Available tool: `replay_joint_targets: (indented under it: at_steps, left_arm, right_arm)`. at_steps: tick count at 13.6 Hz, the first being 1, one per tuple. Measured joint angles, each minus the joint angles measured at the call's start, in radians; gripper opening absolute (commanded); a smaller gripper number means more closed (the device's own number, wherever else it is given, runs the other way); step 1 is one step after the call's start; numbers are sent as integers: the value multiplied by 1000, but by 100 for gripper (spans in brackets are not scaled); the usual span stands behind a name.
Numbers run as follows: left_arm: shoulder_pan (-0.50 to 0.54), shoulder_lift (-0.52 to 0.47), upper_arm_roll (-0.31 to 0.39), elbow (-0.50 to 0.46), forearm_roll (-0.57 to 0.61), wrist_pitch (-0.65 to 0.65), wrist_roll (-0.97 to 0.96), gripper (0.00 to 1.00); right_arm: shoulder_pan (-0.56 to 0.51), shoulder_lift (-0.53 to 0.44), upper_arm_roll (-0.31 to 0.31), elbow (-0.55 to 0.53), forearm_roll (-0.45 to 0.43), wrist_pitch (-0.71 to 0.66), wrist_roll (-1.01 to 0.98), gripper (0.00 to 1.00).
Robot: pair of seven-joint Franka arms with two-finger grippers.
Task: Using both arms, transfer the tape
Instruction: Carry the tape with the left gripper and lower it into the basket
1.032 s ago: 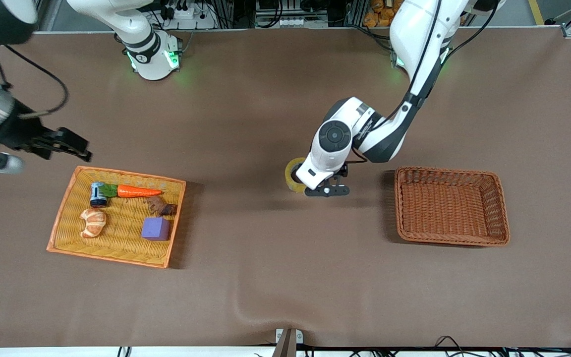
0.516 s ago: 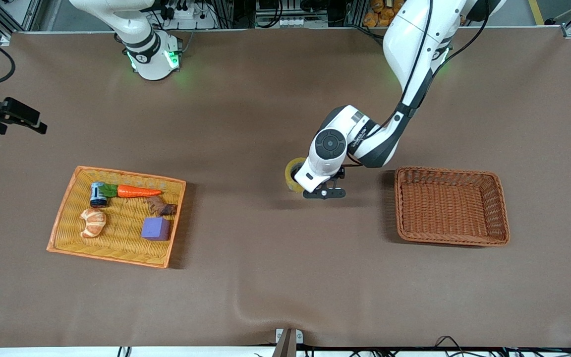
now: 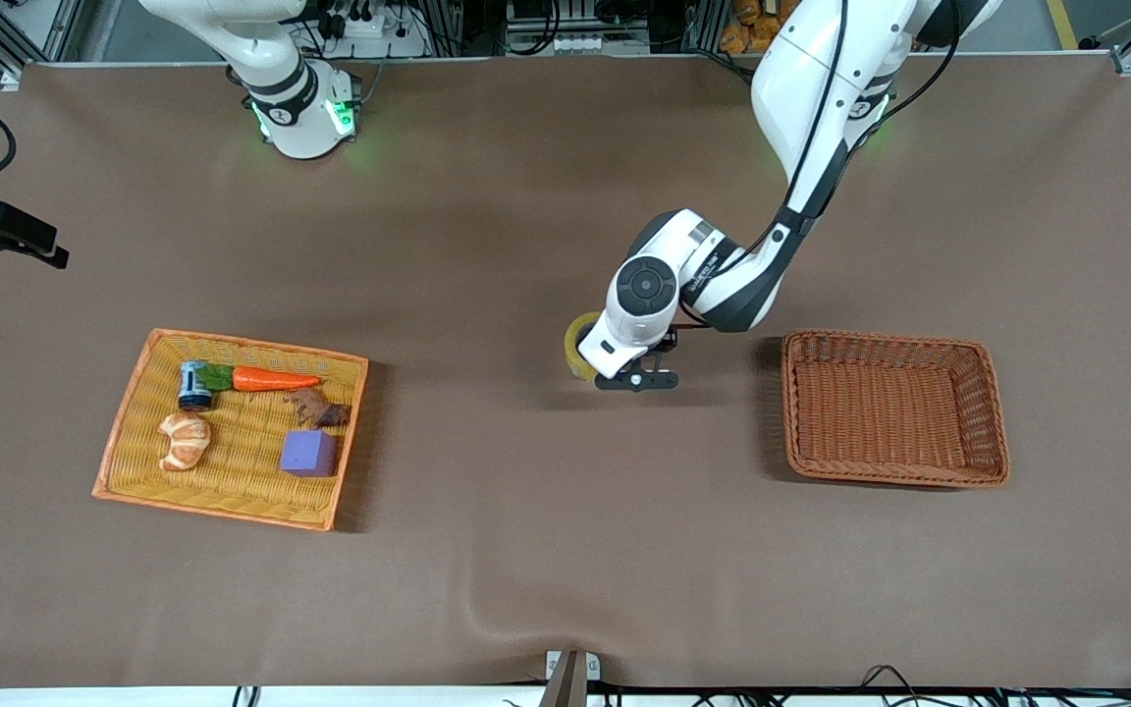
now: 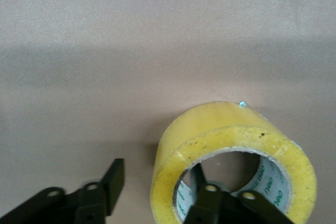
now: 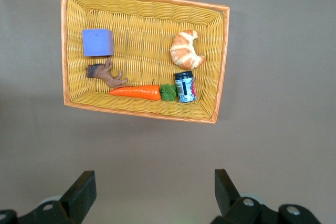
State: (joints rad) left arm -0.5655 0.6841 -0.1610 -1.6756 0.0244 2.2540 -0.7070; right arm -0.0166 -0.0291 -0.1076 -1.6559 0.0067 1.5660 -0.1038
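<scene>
Right gripper (image 3: 6, 236): hovering by the table edge at the right arm's end, fingers spread wide, holding nothing.
Yellow tray (image 3: 124, 432): carrying carrot (image 3: 271, 379), croissant (image 3: 184, 440), purple cube (image 3: 308, 453).
Tape (image 3: 575, 346): lying mid-table.
Left gripper (image 3: 636, 378): straddling the tape wall, one finger (image 4: 207, 203) inside the core; grip uncertain.
Brown basket (image 3: 988, 393): sitting at the left arm's end.

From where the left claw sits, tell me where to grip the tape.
Pinch the tape through its wall, coming from above: it lies flat with the core hole facing up, and the left claw already has one finger in the hole, one outside.
</scene>
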Motion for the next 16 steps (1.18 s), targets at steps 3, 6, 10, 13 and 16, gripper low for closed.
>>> replay_joint_targets:
  at_steps: [3,6,10,13,16]
  left_arm:
    - [3,-2,1,8,0,1,-1,0]
    - [60,-47,9,25,0,-57,2,0]
    - [244,-190,13,31,0,-261,171,0]
    - [411,-214,17,14,0,-326,356,0]
    - [546,-189,19,-3,0,-326,572,0]
  right_arm:
    - [0,1,6,-11,0,10,0,100]
    - [0,1,9,-12,0,10,0,100]
    - [1,1,12,-13,0,8,0,100]
    - [4,1,19,-13,0,5,0,100]
    - [4,1,19,-13,0,-19,0,100]
